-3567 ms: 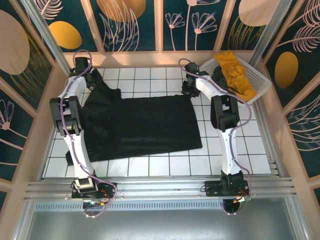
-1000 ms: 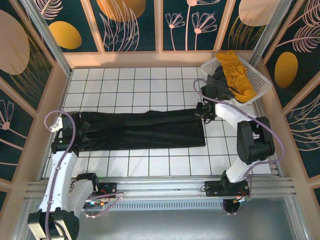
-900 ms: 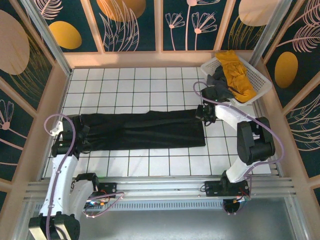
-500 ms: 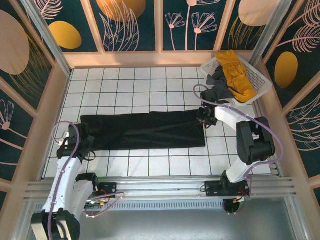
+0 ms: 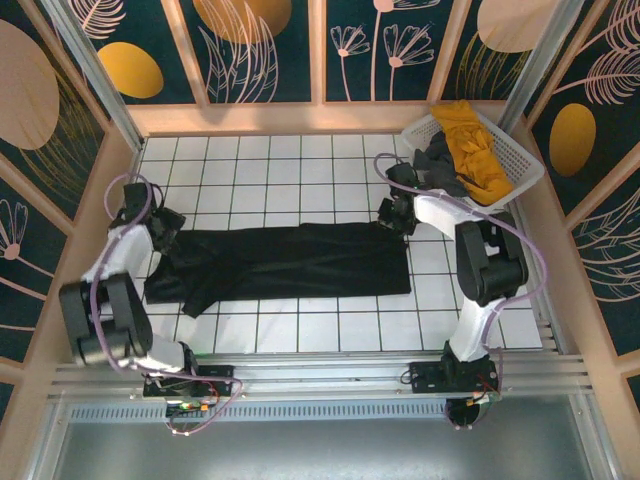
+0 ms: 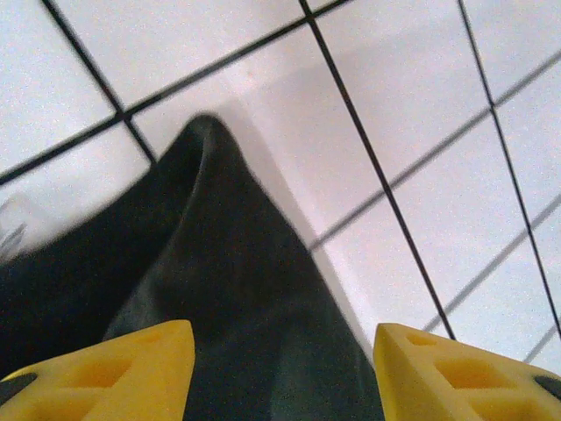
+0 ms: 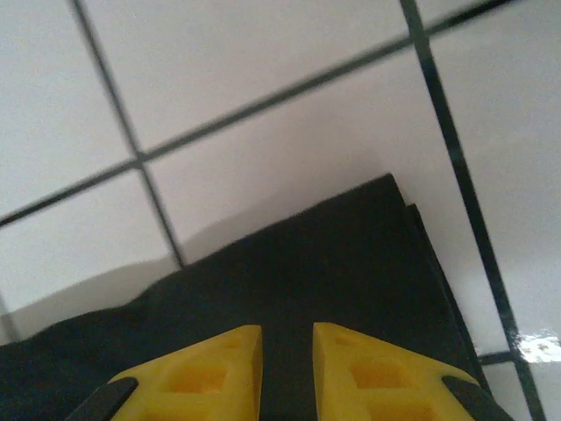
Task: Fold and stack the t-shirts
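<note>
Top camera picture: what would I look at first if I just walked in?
First, the big black t-shirt, lying as a long strip across the white tiled floor, with the left end effector at one end and the right end effector at the other. Next, the mustard yellow t-shirt, piled with a dark grey t-shirt in the white basket at the far right corner.

Left gripper [image 5: 165, 228] low at left end of black t-shirt [image 5: 290, 262], yellow fingers [image 6: 131, 360] spread wide. Left arm [image 5: 108, 275] folded back beside that end. Right gripper [image 5: 392, 213] at right end of black t-shirt, fingers [image 7: 202, 368] nearly together, narrow gap; grip undetermined.
</note>
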